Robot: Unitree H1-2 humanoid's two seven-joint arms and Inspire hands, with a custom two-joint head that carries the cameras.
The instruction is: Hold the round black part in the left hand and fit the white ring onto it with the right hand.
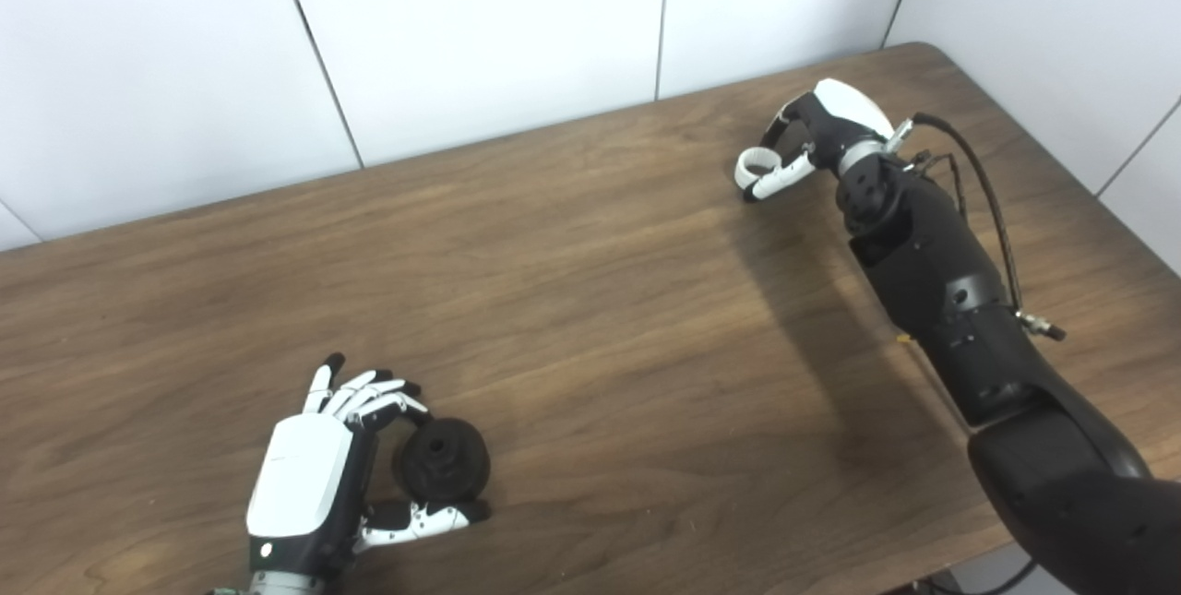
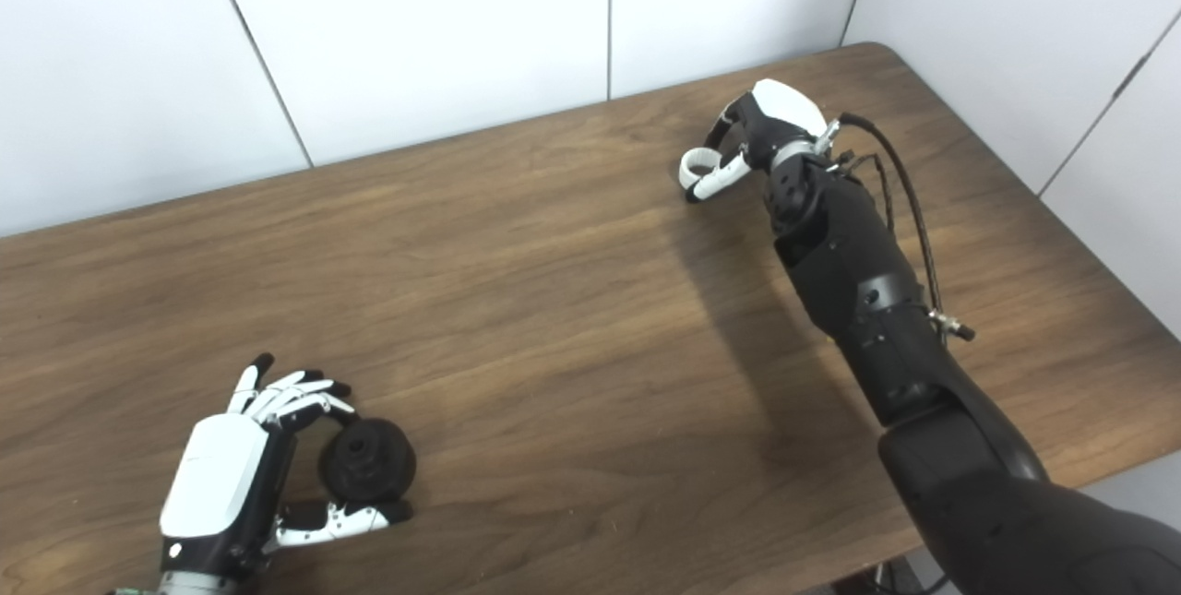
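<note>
**Two Parts, Well Apart**

While the left robot hand (image 1: 318, 475) lay low at the near left of the bench (image 1: 590, 300), its fingers (image 1: 369, 397) curled over the round black part (image 1: 443, 459) and its thumb reached under it, so the part sat cupped between them, apparently resting on the wood. Whether that hold was firm could not be told.

Across the bare middle of the bench, at the far right, the right robot hand (image 1: 812, 138) was part open, its fingertips at the white ring (image 1: 755, 169), which sat just above or on the surface.

Judged from this, the step in hand was bringing the two together. It would go best if the left first lifted the black part and turned its raised hub toward the right, then held it steady. The right should carry the ring over level, centre it on the hub, and press down evenly rather than at a tilt.
</note>
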